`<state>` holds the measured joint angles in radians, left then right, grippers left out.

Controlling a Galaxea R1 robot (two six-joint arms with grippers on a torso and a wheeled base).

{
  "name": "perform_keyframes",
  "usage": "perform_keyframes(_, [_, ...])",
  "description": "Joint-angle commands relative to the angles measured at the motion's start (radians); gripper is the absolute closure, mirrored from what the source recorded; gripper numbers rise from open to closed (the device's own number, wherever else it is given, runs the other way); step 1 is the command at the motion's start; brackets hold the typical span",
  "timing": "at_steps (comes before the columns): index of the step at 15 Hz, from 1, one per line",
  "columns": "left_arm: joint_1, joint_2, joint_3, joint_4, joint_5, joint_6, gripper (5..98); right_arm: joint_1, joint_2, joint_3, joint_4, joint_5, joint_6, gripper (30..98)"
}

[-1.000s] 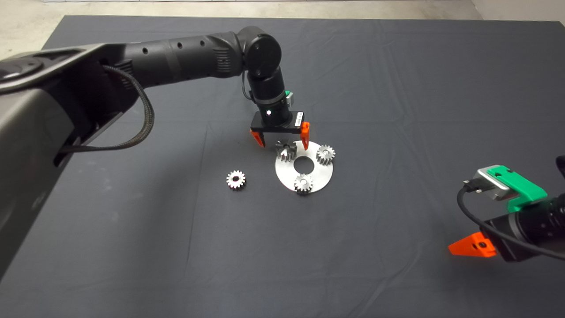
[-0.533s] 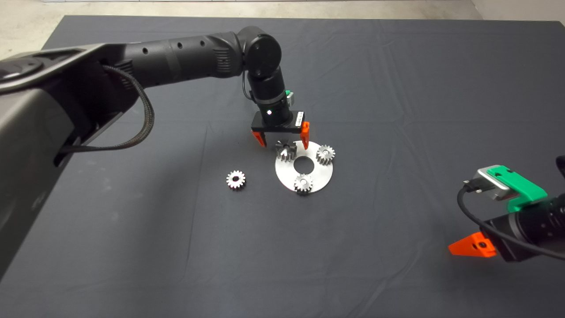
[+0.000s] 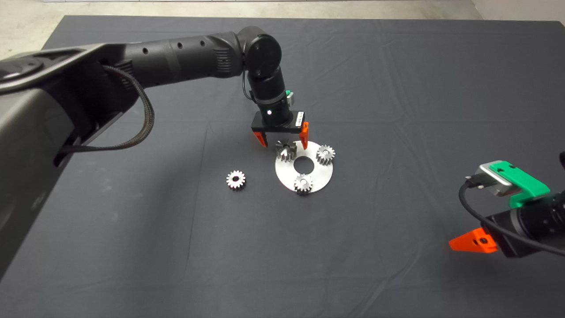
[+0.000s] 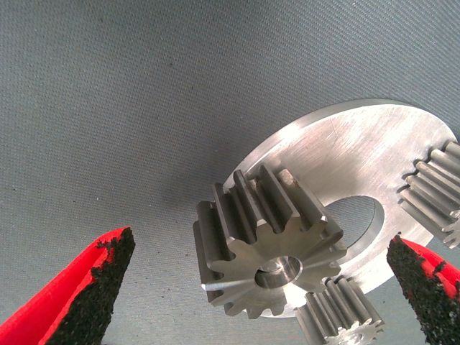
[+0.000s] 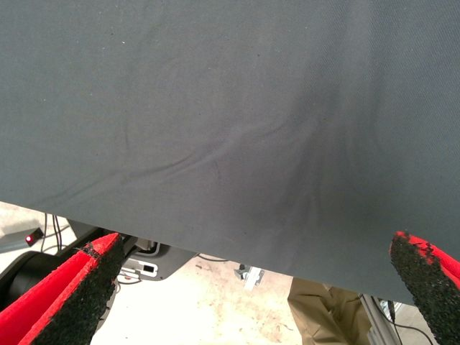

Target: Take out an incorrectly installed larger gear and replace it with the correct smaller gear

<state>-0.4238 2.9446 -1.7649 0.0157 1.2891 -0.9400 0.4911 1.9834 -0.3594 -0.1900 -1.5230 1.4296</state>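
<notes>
Steel larger gear (image 3: 285,151) on disc (image 3: 322,179), left gripper (image 3: 282,139) jaws wide astride, neighbouring gears just beside

Soft, even light is falling from overhead, leaving the dark mat (image 3: 397,88) flat and matte with only faint creases showing. The round metal plate (image 3: 322,174) is catching the brightest glare, its brushed face shining nearly white. Up close, the larger gear (image 4: 269,251) is staying sharp and throwing a soft shadow onto the cloth beside it, while the pads (image 4: 97,287) nearest the lens are blurring slightly.
</notes>
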Motion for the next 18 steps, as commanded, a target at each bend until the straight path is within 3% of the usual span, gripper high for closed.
perform_keyframes(1, [-0.015, 0.002, 0.018, -0.007, 0.002, 0.000, 13.8, 0.018, -0.004, 0.001, 0.027, 0.000, -0.001, 30.7])
perform_keyframes(4, [-0.010, 0.002, 0.024, -0.006, 0.001, -0.005, 13.8, 0.018, -0.002, -0.005, 0.027, 0.000, -0.001, 30.7])
perform_keyframes(7, [0.023, 0.002, 0.016, -0.005, -0.011, -0.006, 13.8, 0.018, -0.004, -0.005, 0.027, 0.000, -0.001, 30.7])
perform_keyframes(18, [0.002, 0.002, -0.002, -0.005, -0.011, -0.006, 13.8, 0.018, -0.002, -0.005, 0.027, 0.000, -0.001, 30.7])
